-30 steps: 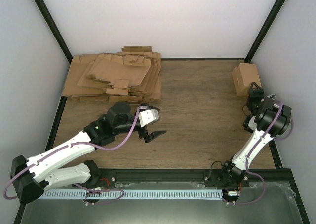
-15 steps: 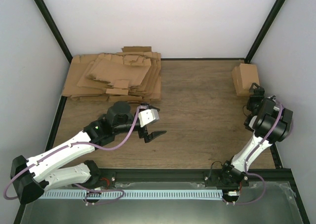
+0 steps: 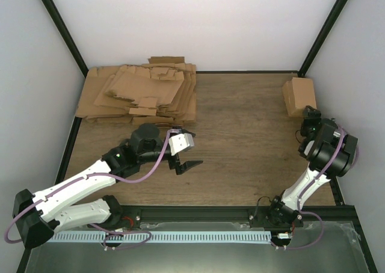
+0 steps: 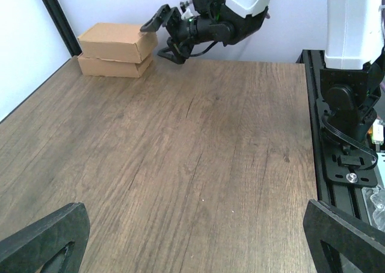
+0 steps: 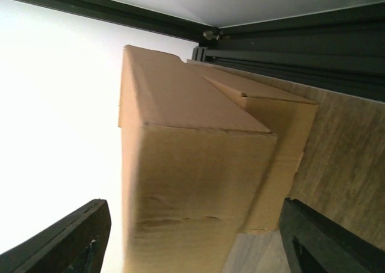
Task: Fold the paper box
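the right gripper [image 5: 194, 225] is open. in its own wrist view the two dark fingers [image 5: 78, 237] stand wide apart at the lower corners, holding nothing. the paper box [image 5: 180, 141], a folded brown carton, fills the space ahead of them, and no touch shows. to its right a lower carton [image 5: 283, 134] peeks out against the wooden table [image 5: 343, 165].

the left wrist view makes this plain: the paper box lies on top of the lower carton in the far right corner, with the right gripper just beside its upper edge. from overhead the two cartons read as a single brown block.

the left gripper [image 4: 192, 231] is also open and empty, hanging above bare wood. only the overhead view shows the heap of flat cardboard sheets [image 3: 141, 92] at the far left, just beyond it.
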You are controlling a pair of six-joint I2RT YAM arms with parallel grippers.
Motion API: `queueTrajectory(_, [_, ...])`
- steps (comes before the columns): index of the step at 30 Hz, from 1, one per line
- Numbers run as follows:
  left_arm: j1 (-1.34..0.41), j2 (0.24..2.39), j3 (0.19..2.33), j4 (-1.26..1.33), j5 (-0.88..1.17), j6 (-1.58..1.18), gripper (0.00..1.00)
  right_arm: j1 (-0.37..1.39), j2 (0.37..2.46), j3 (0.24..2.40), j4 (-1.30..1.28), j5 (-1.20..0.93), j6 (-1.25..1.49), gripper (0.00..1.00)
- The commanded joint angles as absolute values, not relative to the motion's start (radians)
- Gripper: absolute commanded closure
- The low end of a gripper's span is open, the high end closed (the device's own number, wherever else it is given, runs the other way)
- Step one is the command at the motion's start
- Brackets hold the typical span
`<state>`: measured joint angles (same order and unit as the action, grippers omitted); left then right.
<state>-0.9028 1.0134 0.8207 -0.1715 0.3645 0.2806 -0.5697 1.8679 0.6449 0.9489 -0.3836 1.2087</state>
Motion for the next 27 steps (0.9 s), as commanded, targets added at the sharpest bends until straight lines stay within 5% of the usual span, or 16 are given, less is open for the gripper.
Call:
queueTrajectory(1, [-0.898, 1.019, 0.831, -0.17, 0.393, 0.28, 0.0, -0.565, 1.825, 0.654, 0.942, -0.388, 1.186, 0.27])
queueTrajectory(8, [-0.899, 1.024, 0.833, -0.174, 0.394, 0.282, 0.0, -0.565, 1.859, 0.67, 0.987, -0.41, 1.204, 0.64])
queueTrajectory(15, [-0.899, 1.029, 0.833, -0.175, 0.393, 0.284, 0.0, -0.563, 1.913, 0.726, 1.002, -0.418, 1.22, 0.88])
queueTrajectory(23, [-0.898, 1.034, 0.833, -0.176, 0.393, 0.285, 0.0, -0.561, 1.936, 0.767, 1.012, -0.415, 1.218, 0.89])
queueTrajectory(27, [-0.898, 1.036, 0.832, -0.176, 0.394, 0.283, 0.0, -0.557, 1.916, 0.729, 1.058, -0.416, 1.227, 0.76])
